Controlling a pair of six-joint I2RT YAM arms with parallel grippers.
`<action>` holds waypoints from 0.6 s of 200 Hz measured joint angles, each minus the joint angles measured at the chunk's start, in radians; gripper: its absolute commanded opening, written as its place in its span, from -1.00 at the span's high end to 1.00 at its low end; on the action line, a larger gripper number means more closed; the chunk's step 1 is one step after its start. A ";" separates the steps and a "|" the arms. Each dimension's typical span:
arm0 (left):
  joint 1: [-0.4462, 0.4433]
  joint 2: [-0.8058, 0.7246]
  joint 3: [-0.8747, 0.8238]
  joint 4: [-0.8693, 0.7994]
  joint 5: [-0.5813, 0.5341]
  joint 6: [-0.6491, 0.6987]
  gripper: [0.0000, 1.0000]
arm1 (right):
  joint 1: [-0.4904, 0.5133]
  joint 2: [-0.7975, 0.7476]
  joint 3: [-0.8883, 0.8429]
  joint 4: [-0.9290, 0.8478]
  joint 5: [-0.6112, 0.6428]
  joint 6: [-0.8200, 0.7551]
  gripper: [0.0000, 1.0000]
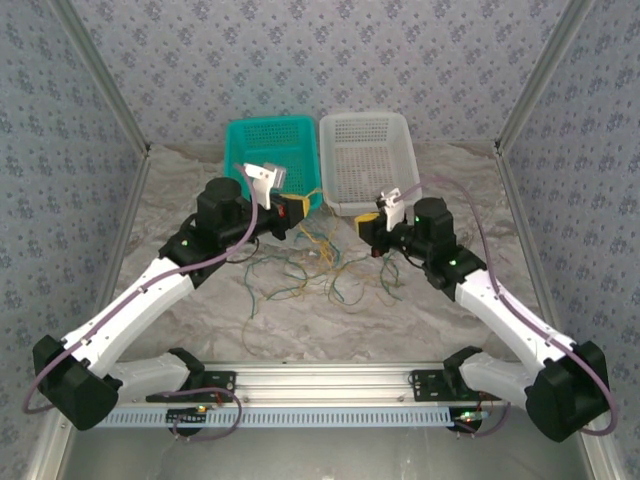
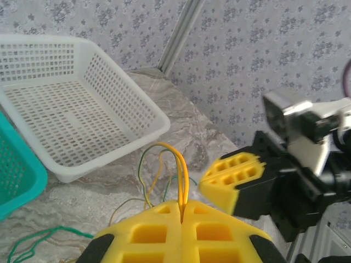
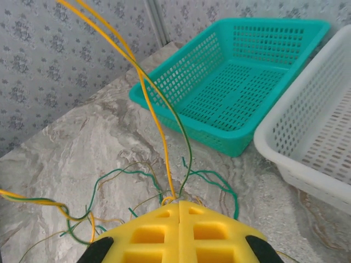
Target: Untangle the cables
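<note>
The cables [image 1: 310, 265] lie as a loose tangle of thin yellowish and dark green wires on the marbled table between the arms. My left gripper [image 1: 296, 208] is above the tangle's far left side. In the left wrist view it [image 2: 182, 204] is shut on a yellow cable loop [image 2: 179, 159] that arches up from its tips. My right gripper [image 1: 367, 222] hangs close by on the right, its yellow fingers [image 2: 236, 175] pressed together. In the right wrist view it [image 3: 179, 203] is shut on strands at its tip. A yellow strand [image 3: 156, 120] and a green strand [image 3: 188, 137] rise from there, up to the left.
A teal basket [image 1: 270, 121] and a white basket [image 1: 365, 117] stand side by side at the back, just beyond the grippers. The white basket's wall [image 2: 137, 93] is near the left gripper. The teal basket [image 3: 203, 134] lies ahead of the right gripper. Patterned walls enclose the table.
</note>
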 measured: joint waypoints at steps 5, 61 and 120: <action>0.002 0.000 -0.005 0.000 -0.005 0.000 1.00 | -0.005 -0.013 -0.006 0.001 0.005 0.000 1.00; 0.016 0.000 -0.021 0.004 -0.003 0.000 1.00 | -0.057 -0.062 -0.042 0.001 -0.026 0.013 0.61; 0.016 0.000 -0.021 0.015 0.099 0.060 1.00 | -0.033 -0.021 -0.039 0.008 -0.056 0.029 -0.24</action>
